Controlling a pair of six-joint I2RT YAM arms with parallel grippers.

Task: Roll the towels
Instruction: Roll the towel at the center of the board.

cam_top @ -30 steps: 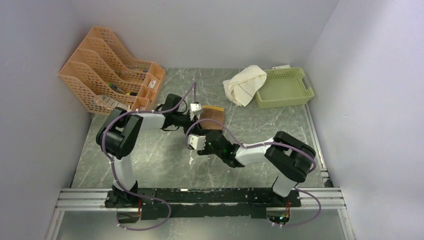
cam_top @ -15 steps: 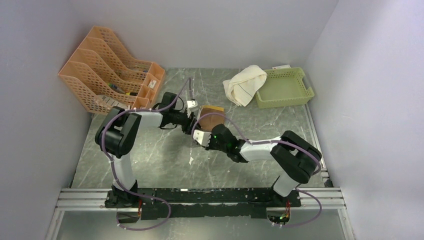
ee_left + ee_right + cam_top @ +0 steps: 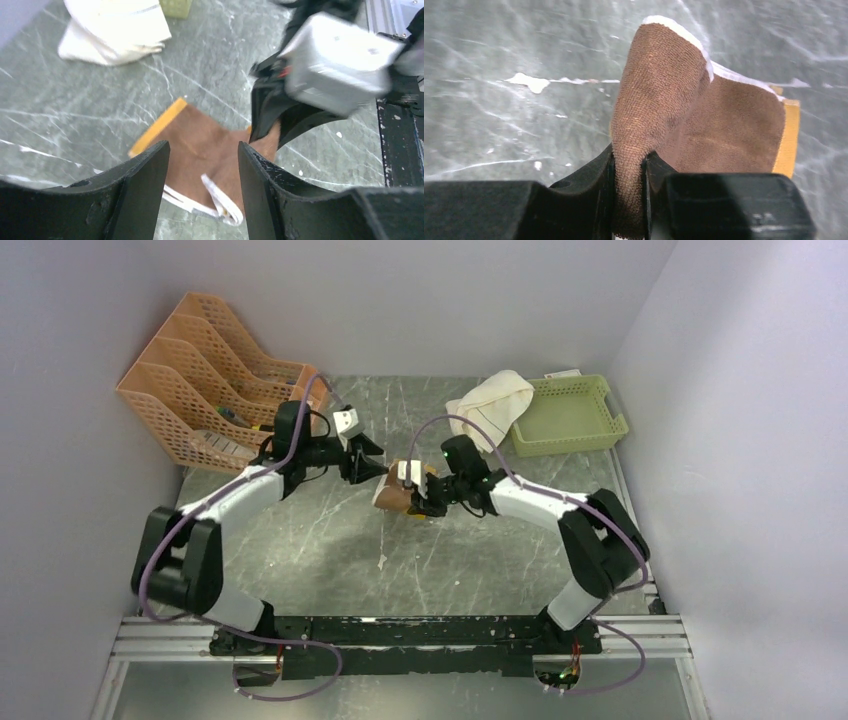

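Observation:
The mustard-yellow and brown towel (image 3: 392, 496) lies folded on the marble table, brown side up with a yellow edge (image 3: 157, 125). My right gripper (image 3: 424, 496) is shut on a raised fold of it (image 3: 659, 95), and the brown cloth is pinched between its fingers (image 3: 601, 170). My left gripper (image 3: 371, 469) hangs just left of the towel and above it, open, with the towel (image 3: 197, 132) showing between its jaws but not touching them. The cream-white towel (image 3: 490, 405) lies bunched at the back, leaning on a green basket.
The green basket (image 3: 572, 416) stands at the back right. Orange file racks (image 3: 215, 375) fill the back left corner. The cream-white towel (image 3: 112, 27) sits beyond the brown one in the left wrist view. An aluminium rail (image 3: 400, 625) runs along the near edge.
My right gripper came round to the towel's right side and shut on a fold of it. The left gripper opened and drew back to the left. The towel shifted slightly nearer.

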